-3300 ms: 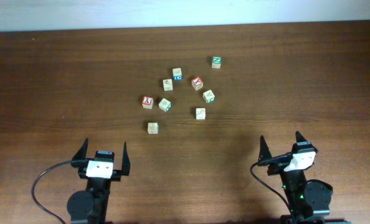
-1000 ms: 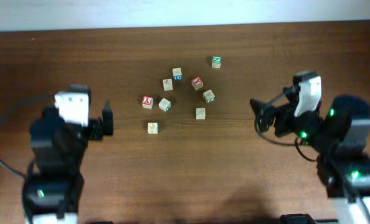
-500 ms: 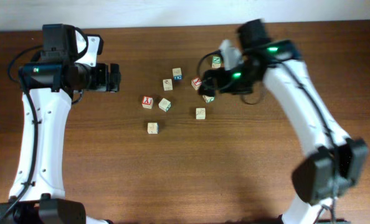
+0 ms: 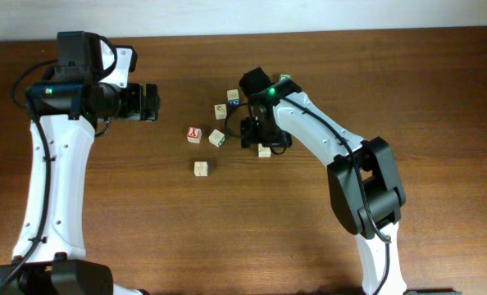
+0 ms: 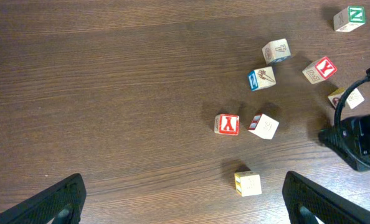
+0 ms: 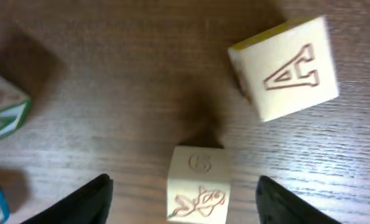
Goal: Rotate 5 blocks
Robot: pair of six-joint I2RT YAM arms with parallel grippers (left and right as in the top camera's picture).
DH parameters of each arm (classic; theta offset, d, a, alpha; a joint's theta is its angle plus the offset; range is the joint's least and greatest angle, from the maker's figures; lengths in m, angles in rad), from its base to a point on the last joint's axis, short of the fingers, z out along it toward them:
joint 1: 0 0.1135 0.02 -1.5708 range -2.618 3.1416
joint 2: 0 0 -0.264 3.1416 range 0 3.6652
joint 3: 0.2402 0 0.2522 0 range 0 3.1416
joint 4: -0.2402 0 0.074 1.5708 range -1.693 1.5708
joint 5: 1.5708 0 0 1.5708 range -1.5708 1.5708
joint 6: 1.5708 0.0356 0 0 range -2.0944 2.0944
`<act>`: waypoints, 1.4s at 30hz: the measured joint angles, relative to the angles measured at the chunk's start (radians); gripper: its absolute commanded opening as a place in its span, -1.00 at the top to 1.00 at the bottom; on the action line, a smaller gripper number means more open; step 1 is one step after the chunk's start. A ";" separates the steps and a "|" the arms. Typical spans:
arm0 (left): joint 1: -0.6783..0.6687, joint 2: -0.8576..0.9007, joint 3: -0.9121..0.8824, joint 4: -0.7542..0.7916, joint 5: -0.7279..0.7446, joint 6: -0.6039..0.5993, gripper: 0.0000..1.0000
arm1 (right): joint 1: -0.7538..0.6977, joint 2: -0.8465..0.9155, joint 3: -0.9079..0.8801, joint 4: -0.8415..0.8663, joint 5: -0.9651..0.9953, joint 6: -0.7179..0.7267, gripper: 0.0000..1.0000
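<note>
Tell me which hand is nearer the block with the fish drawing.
Right. The right hand hangs directly over the fish block, a finger on either side, not touching. The left hand is far off to its left, beyond the red Y block.

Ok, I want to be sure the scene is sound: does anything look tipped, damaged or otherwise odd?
Nothing stands out. The blocks lie flat on the table, scattered and each turned at its own angle, none stacked and none visibly damaged.
</note>
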 measured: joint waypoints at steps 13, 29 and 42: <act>0.000 0.000 0.000 0.000 0.000 0.000 -0.98 | -0.006 0.003 -0.073 0.011 0.021 0.024 0.54; 0.000 0.000 0.000 0.000 0.000 0.000 -0.98 | -0.146 -0.001 -0.074 -0.101 0.018 -0.159 -0.05; 0.000 0.000 0.000 0.000 0.000 0.000 -0.98 | -0.146 -0.001 0.078 0.052 -0.043 -0.056 -0.14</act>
